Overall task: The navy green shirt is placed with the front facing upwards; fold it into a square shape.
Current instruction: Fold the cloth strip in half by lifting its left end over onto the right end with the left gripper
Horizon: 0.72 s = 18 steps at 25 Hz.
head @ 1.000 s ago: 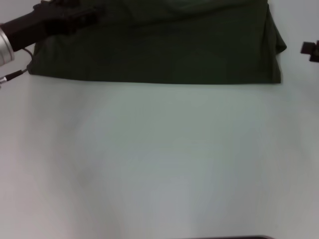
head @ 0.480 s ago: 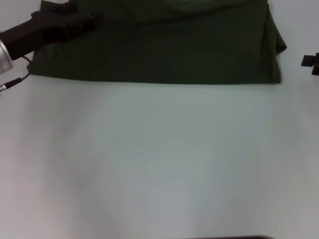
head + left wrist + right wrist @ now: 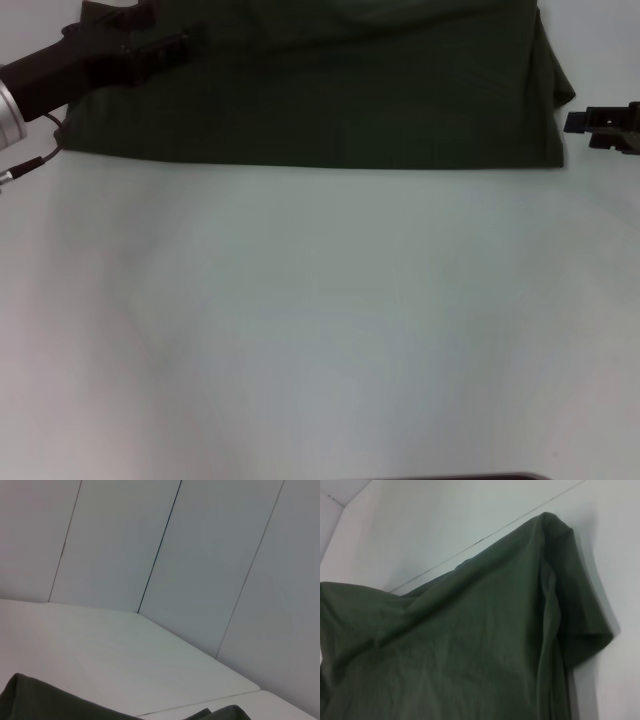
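The shirt [image 3: 320, 90] covered the far strip of the table [image 3: 320, 330]; the whole near part lay bare and passable. The left gripper [image 3: 165, 45] sat over the shirt's far left corner. The right gripper [image 3: 585, 125] hung just beside its right edge, apart.

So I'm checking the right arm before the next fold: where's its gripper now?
In the head view the right gripper sits over the table at the right edge, just beside the shirt and its sleeve.
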### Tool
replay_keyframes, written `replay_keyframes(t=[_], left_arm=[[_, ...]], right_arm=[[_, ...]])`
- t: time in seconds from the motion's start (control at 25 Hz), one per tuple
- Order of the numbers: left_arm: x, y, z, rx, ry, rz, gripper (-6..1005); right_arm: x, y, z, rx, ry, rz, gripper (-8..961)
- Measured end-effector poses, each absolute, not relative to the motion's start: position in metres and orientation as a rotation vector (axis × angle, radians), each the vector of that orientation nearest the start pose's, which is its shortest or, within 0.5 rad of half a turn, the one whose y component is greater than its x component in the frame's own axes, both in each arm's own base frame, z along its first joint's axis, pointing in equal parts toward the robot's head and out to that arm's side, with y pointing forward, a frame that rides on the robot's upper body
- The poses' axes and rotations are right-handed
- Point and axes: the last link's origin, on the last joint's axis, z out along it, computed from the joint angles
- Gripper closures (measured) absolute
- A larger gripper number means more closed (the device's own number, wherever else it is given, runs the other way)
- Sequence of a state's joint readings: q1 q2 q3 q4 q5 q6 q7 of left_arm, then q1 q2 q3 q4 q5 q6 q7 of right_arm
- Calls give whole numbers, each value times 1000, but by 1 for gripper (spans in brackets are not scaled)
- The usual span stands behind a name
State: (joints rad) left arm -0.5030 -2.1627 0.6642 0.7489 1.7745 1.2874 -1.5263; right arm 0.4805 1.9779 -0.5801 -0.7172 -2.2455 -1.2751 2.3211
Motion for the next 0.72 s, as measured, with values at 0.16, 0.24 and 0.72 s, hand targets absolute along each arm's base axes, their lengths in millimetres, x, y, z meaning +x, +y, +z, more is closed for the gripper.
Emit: replay_keyframes(t=[0.16, 0.24, 0.72], left_arm=[[-254, 367, 14, -2290, -829, -883, 95], [-255, 367, 14, -2289, -828, -882, 95], [-254, 369, 14, -2285, -825, -883, 96]], right_arm=[[350, 350, 59, -1925, 1751, 492, 342], [350, 352, 56, -1925, 1749, 491, 343], [348, 357, 42, -1937, 1719, 468, 338]])
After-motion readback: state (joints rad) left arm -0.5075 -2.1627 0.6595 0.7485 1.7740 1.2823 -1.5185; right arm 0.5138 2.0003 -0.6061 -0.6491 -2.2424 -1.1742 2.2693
